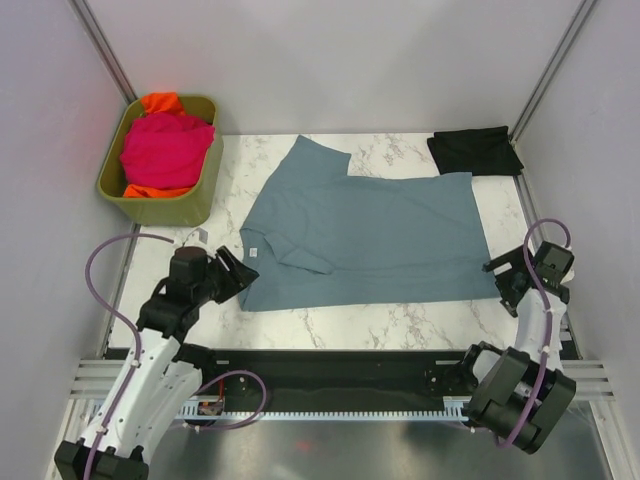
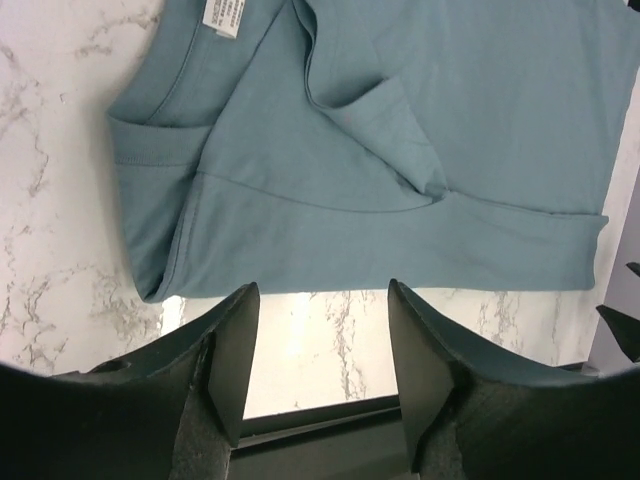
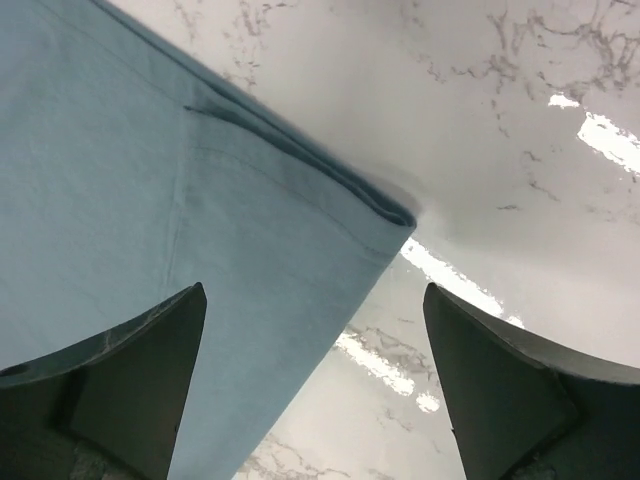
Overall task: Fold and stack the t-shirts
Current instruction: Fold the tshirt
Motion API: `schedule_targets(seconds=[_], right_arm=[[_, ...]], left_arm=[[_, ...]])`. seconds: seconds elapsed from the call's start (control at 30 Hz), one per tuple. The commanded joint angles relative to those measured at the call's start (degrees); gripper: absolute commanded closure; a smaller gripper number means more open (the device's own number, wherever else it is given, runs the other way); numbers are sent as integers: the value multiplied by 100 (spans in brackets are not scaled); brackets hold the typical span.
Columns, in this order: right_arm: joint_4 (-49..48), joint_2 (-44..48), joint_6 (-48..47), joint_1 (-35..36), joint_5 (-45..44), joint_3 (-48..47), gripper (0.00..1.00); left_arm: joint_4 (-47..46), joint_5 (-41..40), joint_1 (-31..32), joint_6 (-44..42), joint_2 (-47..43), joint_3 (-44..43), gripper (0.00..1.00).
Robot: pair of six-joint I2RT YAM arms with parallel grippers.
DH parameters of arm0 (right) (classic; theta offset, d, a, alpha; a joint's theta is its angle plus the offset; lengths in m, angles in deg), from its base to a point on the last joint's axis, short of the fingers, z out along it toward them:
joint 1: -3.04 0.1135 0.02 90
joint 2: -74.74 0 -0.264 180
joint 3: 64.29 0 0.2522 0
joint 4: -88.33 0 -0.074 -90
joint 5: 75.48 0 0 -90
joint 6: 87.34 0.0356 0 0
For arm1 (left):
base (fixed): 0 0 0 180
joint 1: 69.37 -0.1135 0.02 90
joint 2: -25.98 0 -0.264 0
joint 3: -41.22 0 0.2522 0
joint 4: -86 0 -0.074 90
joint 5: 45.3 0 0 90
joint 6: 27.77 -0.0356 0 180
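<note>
The blue shirt [image 1: 365, 235] lies flat across the middle of the bench [image 1: 400, 325], collar toward the left edge and hem toward the right edge. Its near long side is a doubled fold running parallel to the near edge, and the near sleeve is turned in on top. This suggests a first lengthwise fold is made, and the cloth is laid out so both arms can reach an end. The far sleeve sticks out toward the far edge, so that side looks unfolded. The label [image 2: 225, 15] shows at the collar.

The left gripper [image 1: 235, 272] hovers just off the shirt's near-left corner. Its jaws are partly apart, with only bare bench between them, and it holds nothing. The right gripper [image 1: 503, 278] sits at the right edge beside the near hem corner. Its jaws are spread wide and empty, and one finger is over the cloth in the wrist view. Each stands at one end of the folded edge, probably placed to take the next fold together.

The black shirt [image 1: 475, 152] rests folded at the far right corner, well apart from the blue one, likely as the start of the stack. The pink shirt [image 1: 165, 150] and orange shirt [image 1: 160, 101] are bunched in the bin [image 1: 200, 200], just off the far left corner, and appear to be waiting their turn.

The count is four shirts, one of each colour, with one folded, one partly folded and two in the bin. There are one bin and two grippers.
</note>
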Motion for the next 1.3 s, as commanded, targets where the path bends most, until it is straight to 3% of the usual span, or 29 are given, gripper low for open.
schedule_targets(seconds=[0.0,0.13,0.2,0.27,0.3,0.33,0.37,0.4,0.5,0.6,0.7,0.83,1.03,1.27], right_arm=[[181,473,-6,-23,187,-410,2],[-37,895,-244,222,958,-946,2],[-152,905,-191,809,690,-1420,2],[-196,721,-139,2196,-106,-1963,6],[-231,572,-104,2723,-294,-2158,8],[-405,136,-138,3764,-401,-2342,11],[-503,-130,-208,4261,-471,-2701,12],[-565,-446,-496,5197,-507,-2913,12],[-566,-1904,-1347,6502,-306,-3845,13],[-600,-3039,-1990,7076,-122,-4514,16],[-618,-4076,-2361,7376,658,-5251,18],[-294,-5384,-2740,7659,531,-6175,16],[-302,-6406,-2775,7711,670,-6791,19],[-442,-6777,-2784,7773,662,-6879,28]], left_arm=[[467,306,15,126,-151,-353,38],[582,78,15,-76,-275,-670,39],[303,-90,15,-94,-187,-609,42],[-119,146,15,-121,49,-346,44],[-504,234,15,-103,155,-249,48],[-699,287,15,-42,252,-57,49],[-858,358,15,-24,340,24,50],[-1112,376,15,-24,523,164,53],[-1430,376,23,-59,788,331,59],[-1799,358,24,-112,1042,612,60],[-2054,367,24,-147,1236,806,62],[-2117,270,24,-129,1465,1000,64],[-2055,121,24,-138,1465,1237,67],[-2072,103,24,-138,1457,1430,67]])
